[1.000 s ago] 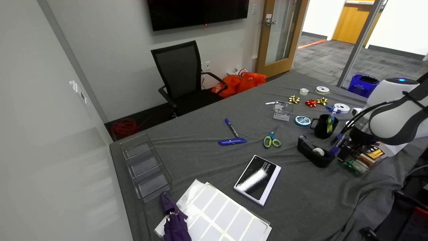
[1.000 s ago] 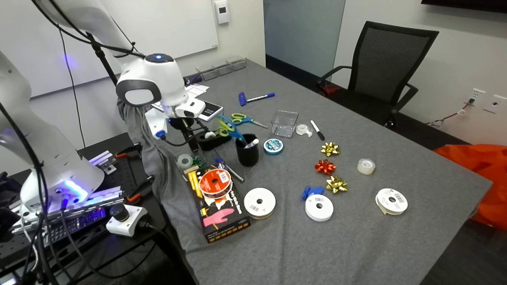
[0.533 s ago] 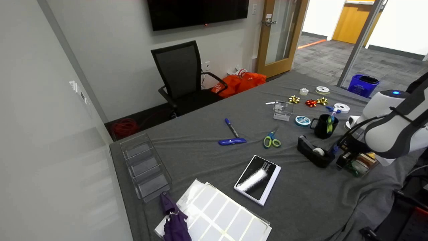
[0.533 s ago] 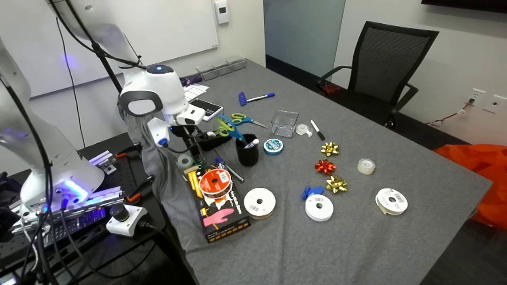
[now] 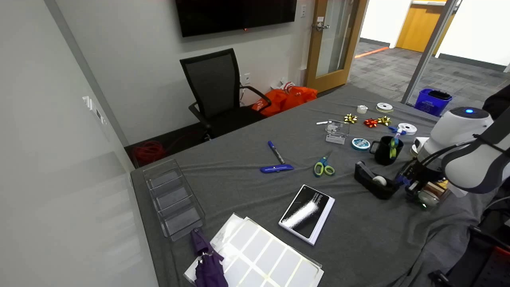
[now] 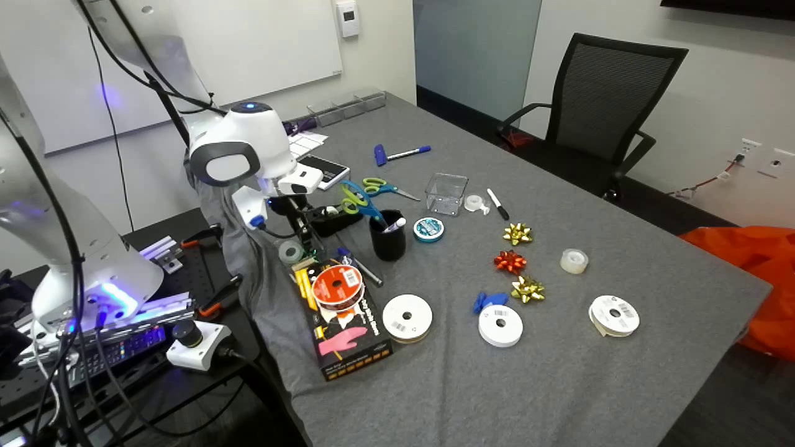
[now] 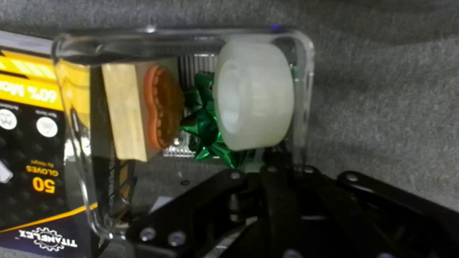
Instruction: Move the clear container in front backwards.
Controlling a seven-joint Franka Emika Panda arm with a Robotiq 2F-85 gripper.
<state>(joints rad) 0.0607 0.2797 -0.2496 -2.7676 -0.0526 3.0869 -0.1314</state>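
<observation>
The clear container (image 7: 179,33) fills the middle of the wrist view, holding a wooden stamp (image 7: 125,111), a green bow (image 7: 204,125) and a whitish tape roll (image 7: 256,95). My gripper (image 7: 292,166) is at the container's side wall by the tape roll; its jaws are together on that wall, one finger inside and one outside. The fingertips are dark and partly hidden. In an exterior view the gripper (image 6: 305,239) stands low over the container, which it partly covers; the tape roll (image 6: 290,252) shows beside it.
A black glove box (image 6: 341,357) lies against the container, a red ribbon spool (image 6: 337,284) on it. Close by are a pen (image 6: 363,267), a black mug (image 6: 388,245) with scissors, and a black tape dispenser (image 5: 370,187). Another clear container (image 6: 446,195) stands farther off.
The arm has come down to the container, and the gripper's jaws have closed on its wall. Objects elsewhere on the table stay where they were.
</observation>
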